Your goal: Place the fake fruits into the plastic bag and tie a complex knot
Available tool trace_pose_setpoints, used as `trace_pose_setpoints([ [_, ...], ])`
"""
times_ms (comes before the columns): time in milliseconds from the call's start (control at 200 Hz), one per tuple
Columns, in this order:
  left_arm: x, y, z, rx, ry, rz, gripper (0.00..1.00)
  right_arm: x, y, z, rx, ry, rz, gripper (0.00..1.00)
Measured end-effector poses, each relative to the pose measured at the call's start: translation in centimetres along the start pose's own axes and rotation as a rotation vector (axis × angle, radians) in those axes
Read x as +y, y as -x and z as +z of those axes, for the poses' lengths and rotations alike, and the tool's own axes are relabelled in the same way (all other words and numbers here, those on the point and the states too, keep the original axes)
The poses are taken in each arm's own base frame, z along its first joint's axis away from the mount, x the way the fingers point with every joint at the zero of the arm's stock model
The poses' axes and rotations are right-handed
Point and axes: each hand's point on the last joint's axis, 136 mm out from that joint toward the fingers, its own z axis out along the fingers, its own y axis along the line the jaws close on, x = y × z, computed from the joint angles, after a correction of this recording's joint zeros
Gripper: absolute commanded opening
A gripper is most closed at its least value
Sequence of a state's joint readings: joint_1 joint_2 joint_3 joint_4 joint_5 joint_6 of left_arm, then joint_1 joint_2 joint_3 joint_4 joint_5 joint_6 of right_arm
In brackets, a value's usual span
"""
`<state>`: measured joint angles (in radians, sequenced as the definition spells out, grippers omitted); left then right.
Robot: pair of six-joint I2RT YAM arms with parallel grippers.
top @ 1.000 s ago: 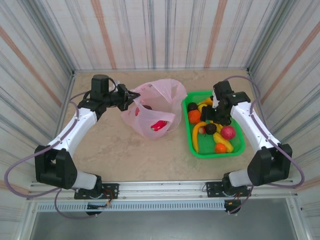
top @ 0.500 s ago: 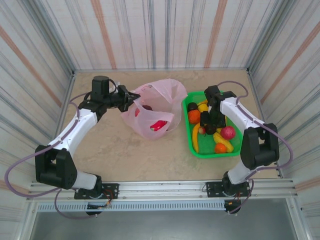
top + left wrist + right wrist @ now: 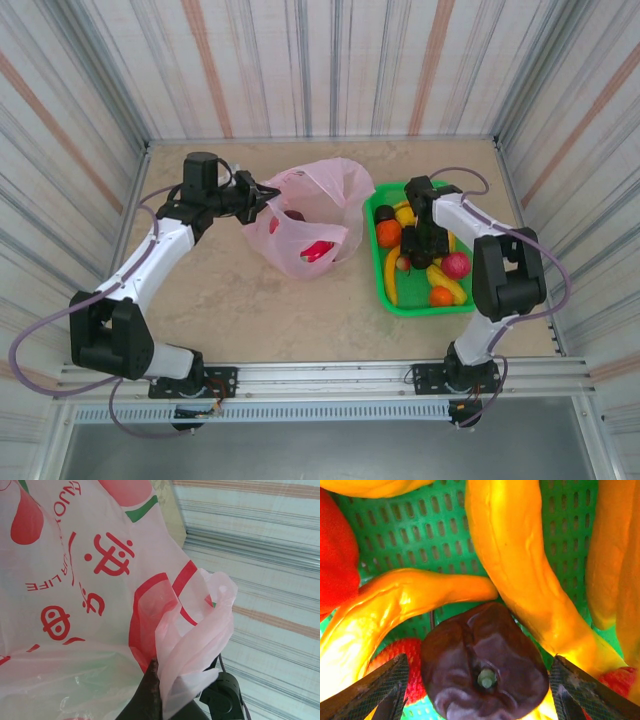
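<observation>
Left of the green basket (image 3: 430, 310): pink bag (image 3: 310, 235), sat mouth-up to take fruit. Left claw (image 3: 258, 200) clamped on its bunched rim, probably to hold the mouth open. Inside the basket: right claw (image 3: 480, 687) spread wide astride the dark brown fruit (image 3: 480, 645), seemingly poised to close.

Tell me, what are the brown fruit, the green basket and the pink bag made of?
The brown fruit looks like hard, glossy plastic: it shines and has a moulded stem. The green basket seems stiff plastic too, with neat rows of slots. The pink bag looks like thin, soft plastic film: light glows through it and it crumples into folds.
</observation>
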<state>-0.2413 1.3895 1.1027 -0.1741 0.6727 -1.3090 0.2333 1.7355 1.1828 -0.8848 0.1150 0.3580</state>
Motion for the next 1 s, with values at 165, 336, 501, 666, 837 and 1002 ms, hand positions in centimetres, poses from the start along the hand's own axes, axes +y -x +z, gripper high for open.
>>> trace_pose_setpoints([
  [165, 0.2, 0.0, 0.0, 0.001, 0.003, -0.003, 0.00, 0.2, 0.1, 1.0, 0.016, 0.006, 0.002, 0.67],
  [336, 0.2, 0.0, 0.0, 0.000, 0.003, -0.002, 0.00, 0.3, 0.2, 1.3, 0.019, 0.008, 0.003, 0.59],
  [501, 0.2, 0.0, 0.0, 0.001, 0.003, -0.002, 0.00, 0.3, 0.3, 0.8, 0.005, 0.012, 0.004, 0.52],
  [666, 0.3, -0.1, 0.0, 0.002, 0.005, -0.002, 0.00, 0.2, 0.7, -1.6, -0.062, 0.037, 0.012, 0.51],
  [837, 0.6, -0.2, 0.0, 0.005, 0.013, 0.004, 0.00, 0.0, 0.9, -5.9, -0.183, 0.090, 0.022, 0.50],
  [1002, 0.6, -0.5, 0.1, 0.015, 0.014, 0.020, 0.00, 1.0, 0.7, -11.2, -0.319, 0.181, 0.004, 0.48],
])
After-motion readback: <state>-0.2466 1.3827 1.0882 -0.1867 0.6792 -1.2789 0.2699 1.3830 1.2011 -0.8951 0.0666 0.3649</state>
